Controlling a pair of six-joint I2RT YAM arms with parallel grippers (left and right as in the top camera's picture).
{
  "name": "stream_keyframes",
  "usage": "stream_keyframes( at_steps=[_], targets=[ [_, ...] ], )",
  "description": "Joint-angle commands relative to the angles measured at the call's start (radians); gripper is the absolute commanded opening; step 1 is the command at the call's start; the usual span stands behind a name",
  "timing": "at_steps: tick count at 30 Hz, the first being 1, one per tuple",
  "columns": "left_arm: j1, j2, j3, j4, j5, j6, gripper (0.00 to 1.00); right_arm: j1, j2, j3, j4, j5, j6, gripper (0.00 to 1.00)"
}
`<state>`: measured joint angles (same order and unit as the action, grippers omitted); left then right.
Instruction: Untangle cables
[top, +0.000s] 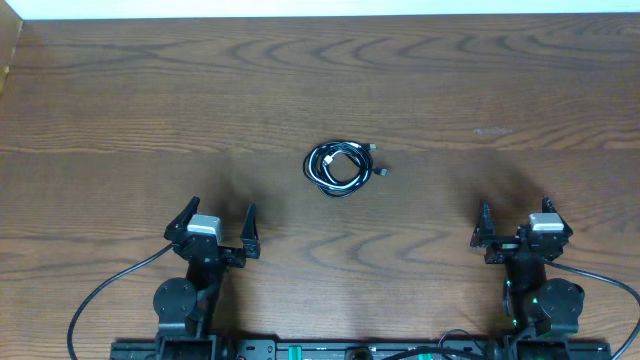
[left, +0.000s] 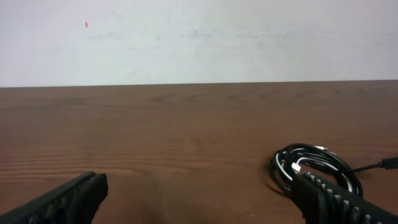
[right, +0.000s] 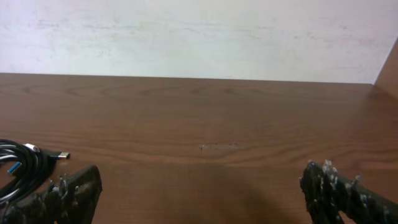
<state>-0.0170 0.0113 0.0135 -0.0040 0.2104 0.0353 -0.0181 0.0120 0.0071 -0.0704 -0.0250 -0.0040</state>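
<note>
Black arms (top: 203, 268), ridged black hands (top: 218, 225)

Even, soft light, faint shadows beside both arms, slightly grainy wrist views, no glare.

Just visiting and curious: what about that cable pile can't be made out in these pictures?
1. Overhead: the cable bundle is too small to count cords or trace crossings.
2. Left wrist: a finger of the left tool covers the bundle's near edge; the right edge cuts off one plug.
3. Right wrist: the picture's left edge and a finger of the right tool hide most of the bundle.
</note>
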Motion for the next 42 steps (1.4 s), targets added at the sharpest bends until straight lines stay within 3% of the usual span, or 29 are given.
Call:
stream_keyframes(
  at_steps=[1,28,42],
  targets=[
    [-0.004,0.0,-0.01,-0.048,0.013,0.016,1.0,0.008,-0.002,-0.002,-0.004,0.008,0.0,0.99],
    [-0.004,0.008,0.014,-0.021,0.016,0.013,1.0,0.008,-0.002,-0.001,0.015,-0.016,0.0,0.99],
    [-0.004,0.267,0.206,-0.021,0.016,0.017,1.0,0.006,0.004,0.087,0.025,-0.056,-0.001,0.99]
  ],
)
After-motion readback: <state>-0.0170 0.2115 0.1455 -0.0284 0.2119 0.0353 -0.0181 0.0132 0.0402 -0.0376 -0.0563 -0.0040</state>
